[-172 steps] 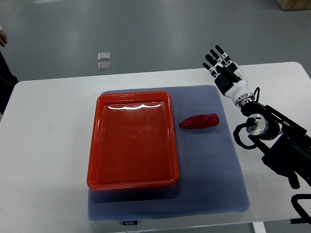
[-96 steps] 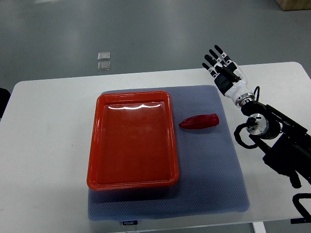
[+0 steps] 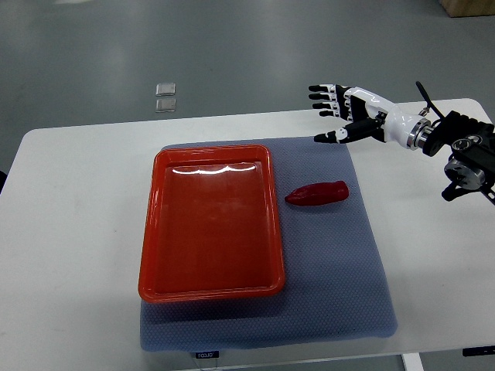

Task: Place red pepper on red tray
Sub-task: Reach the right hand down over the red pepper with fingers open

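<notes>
A red pepper (image 3: 318,193) lies on the grey-blue mat (image 3: 340,263), just right of the red tray (image 3: 210,224). The tray is empty and sits on the left part of the mat. My right hand (image 3: 334,113) comes in from the right edge and hovers over the mat's far right corner, above and beyond the pepper. Its fingers are spread, pointing left, and hold nothing. The left arm does not show.
The white table (image 3: 69,232) carries the mat. Two small clear squares (image 3: 165,97) lie on the grey floor beyond the table's far edge. A brown box corner (image 3: 468,6) shows at the top right.
My right hand has swung from pointing away to pointing left, and the forearm has moved toward the far right. The person at the left edge has left the view. The pepper has not moved.
</notes>
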Robot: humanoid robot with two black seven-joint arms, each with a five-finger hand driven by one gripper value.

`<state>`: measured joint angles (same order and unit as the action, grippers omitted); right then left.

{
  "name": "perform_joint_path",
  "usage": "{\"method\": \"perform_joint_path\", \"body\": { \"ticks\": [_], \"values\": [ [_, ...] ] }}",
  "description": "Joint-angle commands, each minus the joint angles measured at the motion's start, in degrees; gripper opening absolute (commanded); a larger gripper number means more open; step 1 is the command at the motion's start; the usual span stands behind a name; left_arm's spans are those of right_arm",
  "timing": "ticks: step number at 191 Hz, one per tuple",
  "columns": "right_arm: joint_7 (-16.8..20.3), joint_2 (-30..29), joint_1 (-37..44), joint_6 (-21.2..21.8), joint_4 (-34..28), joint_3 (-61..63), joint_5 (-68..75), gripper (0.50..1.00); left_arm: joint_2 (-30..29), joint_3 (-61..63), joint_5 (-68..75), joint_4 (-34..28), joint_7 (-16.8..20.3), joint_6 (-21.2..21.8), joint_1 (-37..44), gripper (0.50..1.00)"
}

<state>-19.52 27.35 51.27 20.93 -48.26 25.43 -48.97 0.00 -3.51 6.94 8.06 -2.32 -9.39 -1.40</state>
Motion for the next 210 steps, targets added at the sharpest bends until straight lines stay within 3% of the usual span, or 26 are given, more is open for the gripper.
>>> {"method": "perform_joint_path", "body": {
  "ticks": [1, 53, 115, 210],
  "values": [
    [-0.17, 3.84, 4.54, 0.69, -4.91, -7.75, -10.62, 0.928, 0.00, 0.00, 0.00, 0.11, -0.05, -0.19, -0.10, 1.000],
    [0.01, 3.94, 13.68, -2.56, -7.11, -24.99, -15.28, 0.928, 0.00, 0.09, 0.00, 0.02, -0.05, -0.19, -0.10, 1.000],
    [0.01, -0.98, 10.08, -10.47, -4.30, -25.60, -16.16, 0.926, 0.00, 0.00, -0.09, -0.06, -0.14, -0.19, -0.19, 1.000],
    [1.68, -1.69, 7.88, -13.99, -3.60, -28.06, -16.69, 0.913, 0.00, 0.09, 0.00, -0.06, -0.14, -0.10, -0.19, 1.000]
  ]
}}
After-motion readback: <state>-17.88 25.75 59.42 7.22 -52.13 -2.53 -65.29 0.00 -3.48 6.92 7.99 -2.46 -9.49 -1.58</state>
